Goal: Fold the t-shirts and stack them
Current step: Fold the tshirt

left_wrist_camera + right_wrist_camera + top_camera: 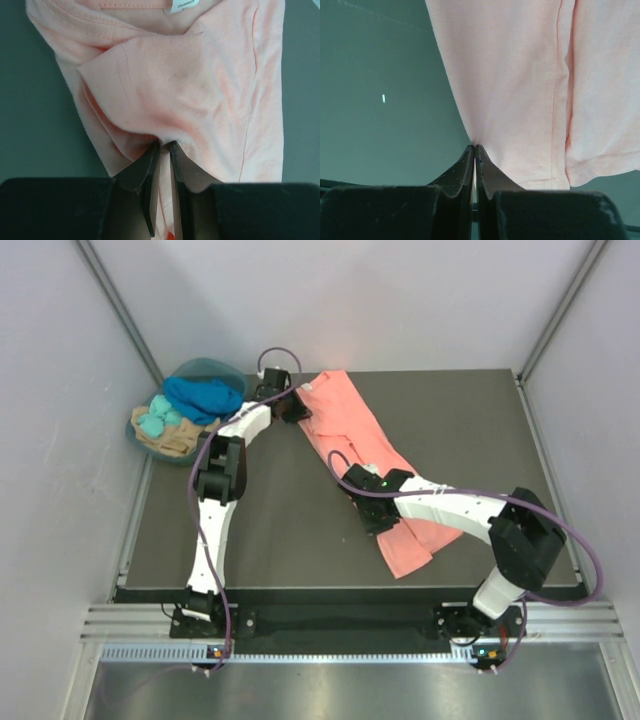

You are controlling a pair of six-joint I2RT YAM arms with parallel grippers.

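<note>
A salmon-pink t-shirt [345, 418] lies as a long folded strip, running diagonally from the table's back middle to its front right. My left gripper [298, 408] is at the strip's far end, near the collar. In the left wrist view, the left gripper [162, 145] is shut on a gathered fold of the pink t-shirt [200, 85], with cloth between its fingers. My right gripper [368, 512] sits on the strip's left edge, lower down. The right wrist view has that gripper [474, 146] shut on the edge of the t-shirt [510, 75]. Royal blue [205, 395], turquoise [155, 422] and tan [172, 442] t-shirts lie heaped at the back left.
The heaped shirts fill a round teal basket [208, 364] on the table's back-left corner. The dark table [280, 530] is walled by pale panels at the back and both sides. A white neck label [182, 5] shows at the pink shirt's collar.
</note>
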